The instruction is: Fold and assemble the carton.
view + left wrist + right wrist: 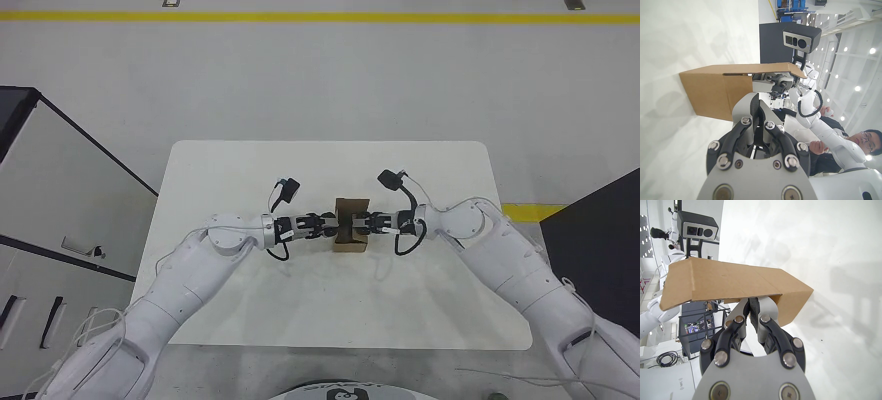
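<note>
Brown corrugated cardboard, creased into a square-sided carton (350,225), stands near the middle of the smooth white tabletop (250,180). On its left, the left tool (328,226) has its ribbed black pads almost together at a wall edge, with nothing between them. The right tool (372,225) meets the opposite side, likewise closed on nothing. The wrist views add what the top view flattens: the carton's long axis rises off the tabletop, open end up, one flap bent inward.
</note>
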